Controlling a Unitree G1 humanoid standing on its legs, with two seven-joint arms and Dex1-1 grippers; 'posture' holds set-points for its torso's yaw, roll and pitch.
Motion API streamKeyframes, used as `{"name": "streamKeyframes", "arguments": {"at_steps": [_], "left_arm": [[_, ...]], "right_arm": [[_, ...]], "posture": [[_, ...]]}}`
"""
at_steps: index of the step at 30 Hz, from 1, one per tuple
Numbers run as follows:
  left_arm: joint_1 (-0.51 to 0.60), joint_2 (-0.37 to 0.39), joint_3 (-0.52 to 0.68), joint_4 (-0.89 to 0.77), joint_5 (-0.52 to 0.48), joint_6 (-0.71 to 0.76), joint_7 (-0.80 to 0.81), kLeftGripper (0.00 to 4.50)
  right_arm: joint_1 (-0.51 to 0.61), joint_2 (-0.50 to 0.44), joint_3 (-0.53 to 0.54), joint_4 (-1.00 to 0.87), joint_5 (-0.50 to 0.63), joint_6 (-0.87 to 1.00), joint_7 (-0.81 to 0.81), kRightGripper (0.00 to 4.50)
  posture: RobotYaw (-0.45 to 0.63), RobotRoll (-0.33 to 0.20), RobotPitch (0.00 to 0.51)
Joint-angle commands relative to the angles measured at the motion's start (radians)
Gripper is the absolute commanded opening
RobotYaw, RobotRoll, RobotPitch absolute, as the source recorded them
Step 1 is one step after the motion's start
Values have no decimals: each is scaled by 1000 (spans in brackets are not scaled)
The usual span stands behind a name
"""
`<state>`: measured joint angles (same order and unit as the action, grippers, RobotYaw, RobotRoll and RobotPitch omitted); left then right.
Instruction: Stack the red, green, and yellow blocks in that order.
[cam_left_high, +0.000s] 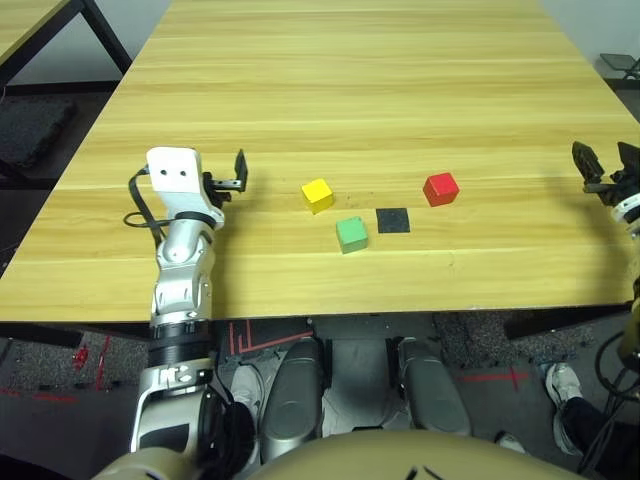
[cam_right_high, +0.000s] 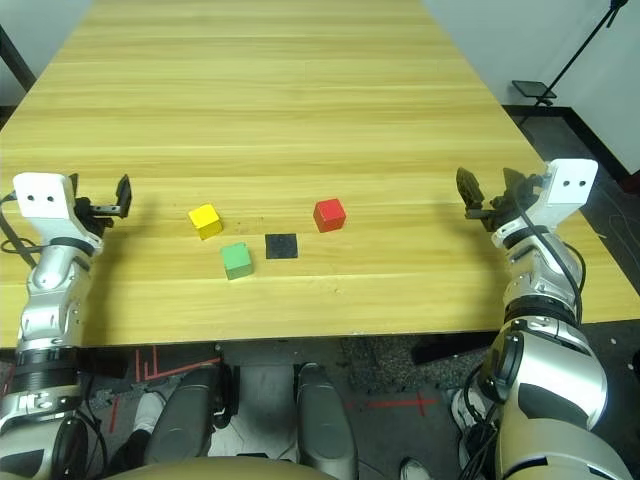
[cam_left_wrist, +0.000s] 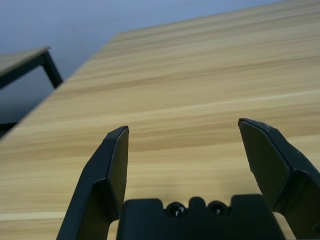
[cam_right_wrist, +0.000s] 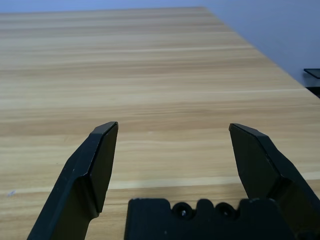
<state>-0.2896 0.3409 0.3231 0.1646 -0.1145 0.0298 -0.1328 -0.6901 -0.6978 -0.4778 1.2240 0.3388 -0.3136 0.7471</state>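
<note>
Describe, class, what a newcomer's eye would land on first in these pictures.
Three bright cubes near the wooden table's front edge: the yellow block, the green block just in front of it, and the red block farther right. A black square patch lies flat between green and red. The left gripper and right gripper flank them, jaws open.

Black patch (cam_left_high: 393, 220) on table (cam_left_high: 350, 90)

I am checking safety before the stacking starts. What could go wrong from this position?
1. The green block and the yellow block lie close together, so open fingers reaching for one may push the other.
2. The red block sits apart from the black patch; if the stack belongs there, carrying it over may knock the green block.
</note>
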Motion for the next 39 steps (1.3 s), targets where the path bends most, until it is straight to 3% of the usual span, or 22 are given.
{"name": "streamKeyframes", "arguments": {"at_steps": [1,6,11,16,21,26,39], "left_arm": [[20,0,7,29,5,-21,19,4466],[34,-16,-4,35,9,-29,34,4466],[41,23,-2,-121,-95,85,-66,4466],[-24,165,-94,-302,-276,373,-326,4466],[-64,326,-200,-462,-404,622,-511,4466],[-95,407,-268,-543,-448,741,-588,4466],[-3,457,-198,-724,-497,891,-536,4466]], "right_arm": [[8,-13,-21,7,15,6,-18,4500],[3,-32,5,12,-24,-7,-25,4500],[-72,-31,138,-39,-98,85,186,4500],[-170,-72,406,-67,-299,92,527,4500],[-329,-22,552,0,-426,43,639,4500],[-442,57,628,61,-505,6,683,4500],[-530,185,704,113,-624,-47,641,4500]], "posture": [[192,-151,94],[188,-150,93],[162,-156,113],[228,-176,99],[297,-183,89],[359,-189,87],[512,-171,91]]}}
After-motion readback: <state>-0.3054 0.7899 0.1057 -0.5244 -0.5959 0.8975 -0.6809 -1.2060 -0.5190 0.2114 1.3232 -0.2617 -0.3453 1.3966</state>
